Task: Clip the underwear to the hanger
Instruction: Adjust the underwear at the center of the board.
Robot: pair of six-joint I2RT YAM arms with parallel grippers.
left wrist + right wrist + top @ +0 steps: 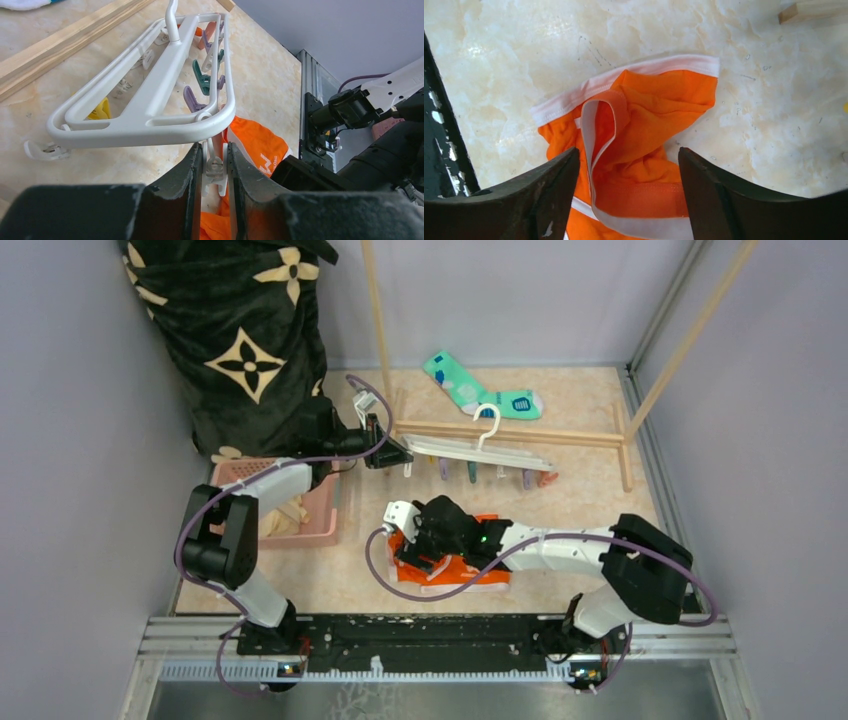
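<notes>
The white hanger [480, 452] lies tilted over the table, hook up, with pastel clothespins dangling from it. My left gripper [388, 453] is at the hanger's left end. In the left wrist view it [215, 160] is shut on a white clothespin [216, 170] hanging from the frame's [150, 125] near corner. The orange underwear [470, 570] lies crumpled on the table in front of the hanger. My right gripper [415, 552] hovers just over the underwear's left part. From the right wrist, the gripper [628, 150] is open, its fingers straddling a raised fold of the underwear [644, 115] without touching it.
A teal sock [480, 390] lies at the back behind the wooden rack [500, 430]. A pink basket [325, 510] holding cream cloth [285, 520] stands at the left, beside a dark patterned bag [240, 340]. Walls close in on both sides.
</notes>
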